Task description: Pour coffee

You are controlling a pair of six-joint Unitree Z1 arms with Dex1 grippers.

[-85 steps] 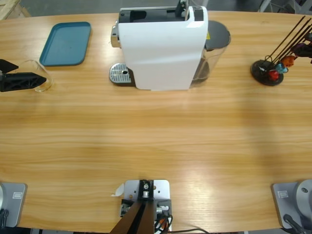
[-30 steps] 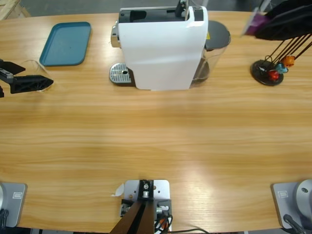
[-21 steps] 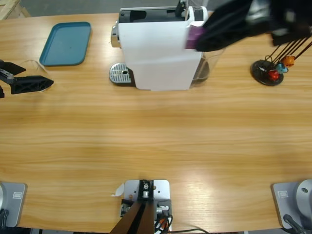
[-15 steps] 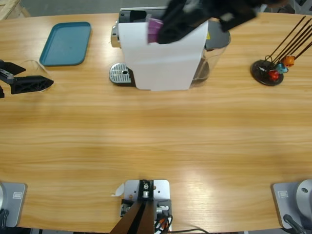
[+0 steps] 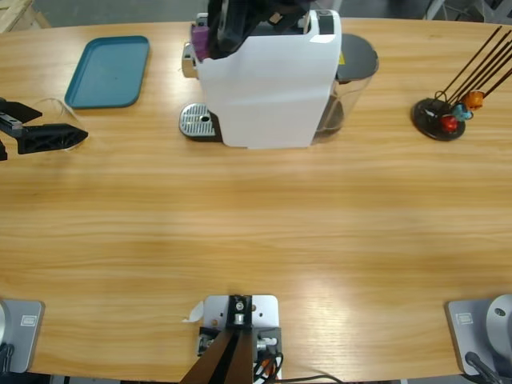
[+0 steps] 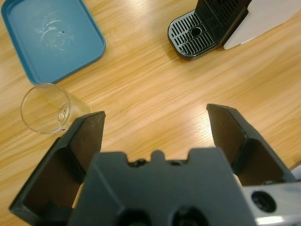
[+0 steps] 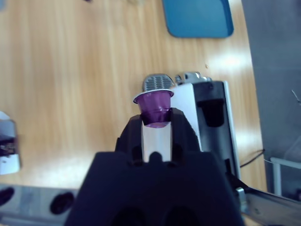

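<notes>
Surface: long wooden tabletop (image 5: 256,240) carrying a white coffee machine (image 5: 268,80), a blue tray (image 5: 108,70), a clear glass tumbler (image 6: 44,108) and a capsule stand (image 5: 452,100).

Right pincer (image 7: 155,123): jaws clamped on a purple capsule (image 7: 155,107), foil rim pointing away from the wrist. To the right of the pincer tips lie the machine's top and its dark capsule slot (image 7: 211,112); in the high view the pincer (image 5: 210,34) is above the machine's spout end.

Left pincer (image 6: 155,127): jaws wide apart, holding nothing. The tumbler stands upright just beyond and outside one jaw, near the tray's edge. The drip grate (image 6: 193,35) is well ahead of the jaws, toward the other side.

Coffee: none visible; the tumbler looks empty (no dark liquid at its base), so the task's liquid is not yet in the scene.

Done, by judgement: a capsule is picked up and brought over the machine.

Left, by judgement: seat the capsule in the slot, close the machine, set the tumbler on the grate under the spout, brew, then pour. Task is at an early stage.

Caution: the capsule is held by its narrow body only, so it may tilt on release.
</notes>
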